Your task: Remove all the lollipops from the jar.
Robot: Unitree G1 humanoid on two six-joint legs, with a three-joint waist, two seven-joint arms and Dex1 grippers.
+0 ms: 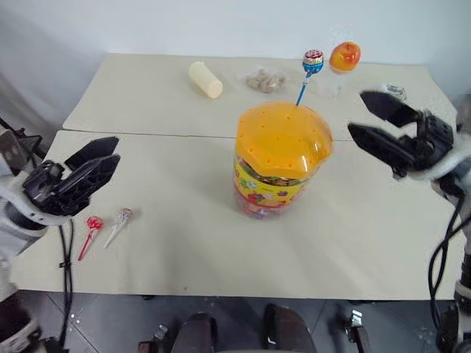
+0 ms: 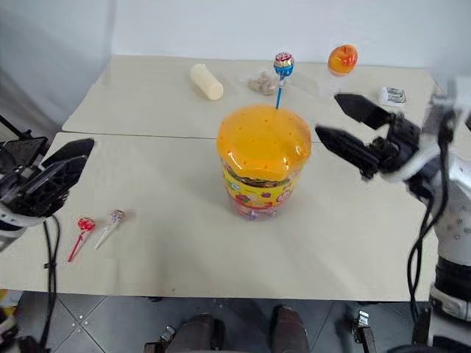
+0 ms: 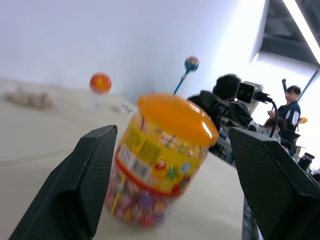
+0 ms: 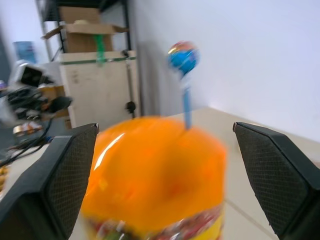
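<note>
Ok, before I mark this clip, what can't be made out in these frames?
- Blue-stick lollipop: how deep its stick sits in the jar is hidden by the orange lid in both eye views.
- Jar label: print blurred in the left wrist view, smeared in the right wrist view.
- Two lollipops on the table, red-stick and white-stick: wrapper patterns too small.
- Small packet at the far right: too small to identify.

The jar (image 4: 155,180) is blurred and cut off in the right wrist view, its label unreadable.
</note>
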